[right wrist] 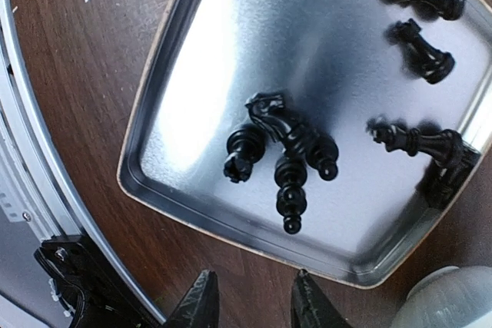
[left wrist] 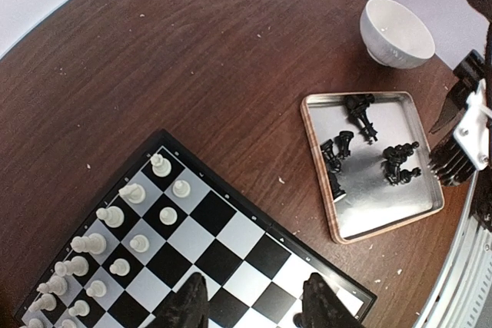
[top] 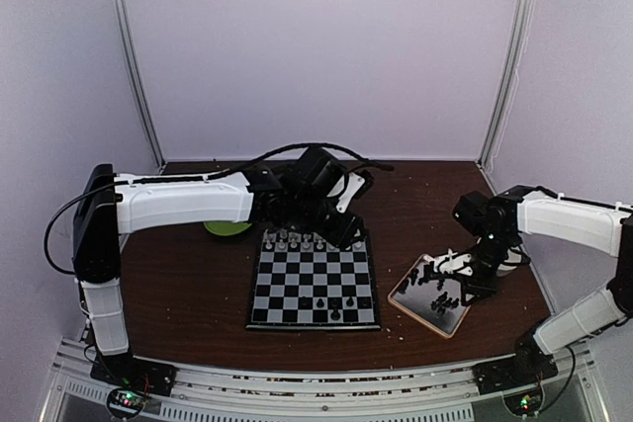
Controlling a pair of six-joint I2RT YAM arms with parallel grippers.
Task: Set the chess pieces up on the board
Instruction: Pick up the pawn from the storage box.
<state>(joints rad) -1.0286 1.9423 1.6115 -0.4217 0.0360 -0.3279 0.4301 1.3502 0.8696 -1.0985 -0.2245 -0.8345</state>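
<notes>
The board (top: 297, 289) lies mid-table. White chess pieces (left wrist: 115, 217) fill its two far rows, also visible from above as white pieces (top: 297, 241). A few black ones (top: 341, 305) stand near its front edge. More black pieces (right wrist: 288, 144) lie tipped over in the metallic tray (right wrist: 231, 74). My left gripper (left wrist: 257, 309) hangs open over the board's right side, nothing between its fingers. My right gripper (right wrist: 256, 305) is open above bare wood just outside the tray's rim, holding nothing.
The tan-rimmed tray (top: 420, 308) sits right of the board. A white bowl (left wrist: 396, 32) stands beyond it. A green disc (top: 227, 229) lies under the left arm at the board's far left. The aluminium rail (right wrist: 31, 151) runs along the table's near edge.
</notes>
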